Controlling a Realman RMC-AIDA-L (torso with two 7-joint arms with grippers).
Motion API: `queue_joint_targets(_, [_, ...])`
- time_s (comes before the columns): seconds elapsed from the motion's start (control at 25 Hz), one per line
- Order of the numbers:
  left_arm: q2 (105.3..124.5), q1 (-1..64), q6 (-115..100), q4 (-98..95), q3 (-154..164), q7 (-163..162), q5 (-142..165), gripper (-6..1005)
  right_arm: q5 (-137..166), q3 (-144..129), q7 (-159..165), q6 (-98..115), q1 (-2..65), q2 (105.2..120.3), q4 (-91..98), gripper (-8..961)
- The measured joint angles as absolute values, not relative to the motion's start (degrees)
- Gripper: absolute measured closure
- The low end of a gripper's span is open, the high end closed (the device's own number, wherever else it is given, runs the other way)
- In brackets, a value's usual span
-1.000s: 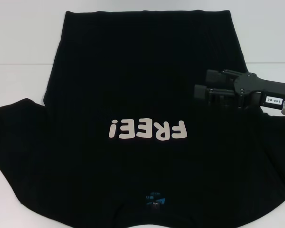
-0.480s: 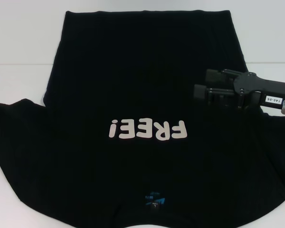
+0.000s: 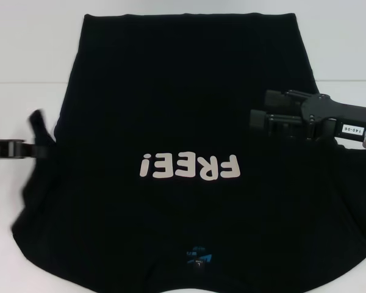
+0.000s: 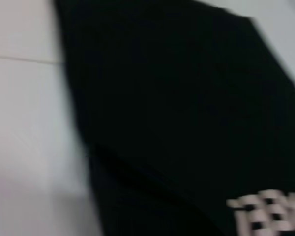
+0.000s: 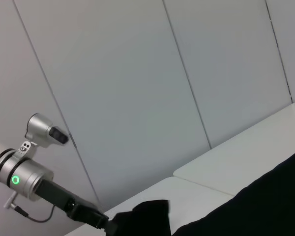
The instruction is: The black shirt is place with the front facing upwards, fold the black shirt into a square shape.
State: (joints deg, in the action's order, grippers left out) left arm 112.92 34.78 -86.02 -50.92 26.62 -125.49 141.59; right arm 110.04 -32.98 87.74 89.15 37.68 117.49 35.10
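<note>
Two grippers are working at the large black cloth T-shirt (image 3: 183, 152), which is lying front-up on the white table (image 3: 24, 49). The left gripper (image 3: 38, 146) is pinching the left sleeve (raised, inboard-bound, I'd judge); the right gripper (image 3: 259, 113) is hovering over the right side, jaws apart. Bare table is flanking both edges.
</note>
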Motion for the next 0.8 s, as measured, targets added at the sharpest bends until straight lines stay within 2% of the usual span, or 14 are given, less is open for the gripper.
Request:
queue_joint_targets(0.28, [117.68, 38.02, -86.6, -49.88, 28.07, -124.78, 140.47, 917, 110.04, -32.7, 87.85, 88.88, 37.48, 117.05, 34.97, 35])
queue_joint_targets(0.56, [120.26, 39.72, -83.71, -46.11, 29.38, -123.31, 139.96, 909, 110.04, -32.06, 90.02, 88.86, 37.28, 116.14, 35.25, 36])
queue_joint_targets(0.68, [120.67, 39.37, -84.49, -46.13, 29.39, -120.76, 136.62, 849, 110.05, -30.26, 93.88, 88.74, 37.27, 114.72, 35.49, 35])
queue_joint_targets(0.8, [120.54, 38.98, -88.66, -44.15, 29.39, -114.61, 130.88, 790, 110.22, -28.83, 99.08, 87.58, 36.86, 112.26, 35.25, 33])
